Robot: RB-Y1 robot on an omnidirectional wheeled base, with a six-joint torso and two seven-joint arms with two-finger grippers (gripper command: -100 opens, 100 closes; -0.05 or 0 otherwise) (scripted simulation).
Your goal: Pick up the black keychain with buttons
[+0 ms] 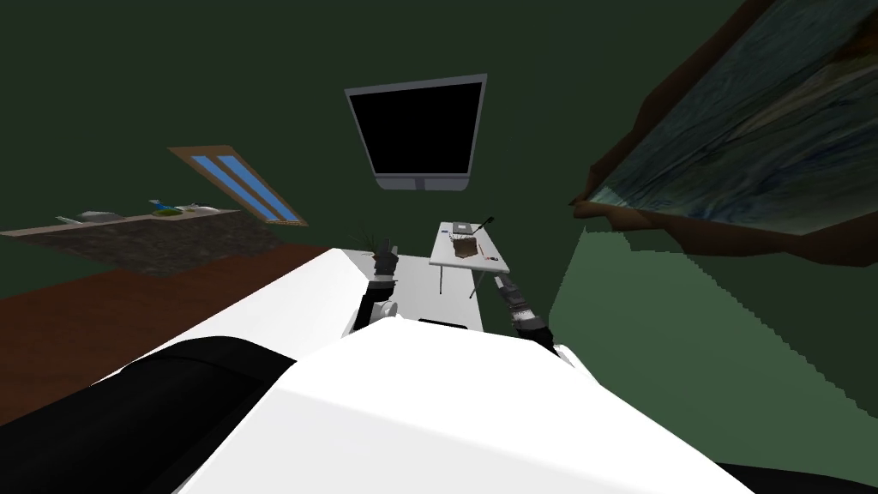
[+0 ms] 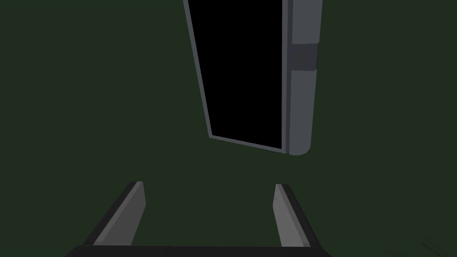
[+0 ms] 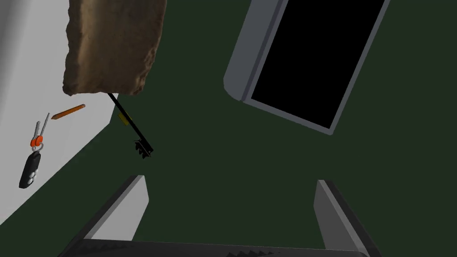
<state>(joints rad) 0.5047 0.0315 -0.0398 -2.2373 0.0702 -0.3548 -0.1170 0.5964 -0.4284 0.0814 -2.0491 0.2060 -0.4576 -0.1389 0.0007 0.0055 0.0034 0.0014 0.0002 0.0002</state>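
Keychain on table; right claw spread, pointing past it.

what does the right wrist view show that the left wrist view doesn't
Only the right wrist view: the white table with the black keychain, an orange pencil, a brown slab and a thin black rod reaching past its edge. Only the left wrist view: a darker band across the thick side of the screen. Both: that grey-framed black screen on a dark green wall, and each arm's own jaws, open.
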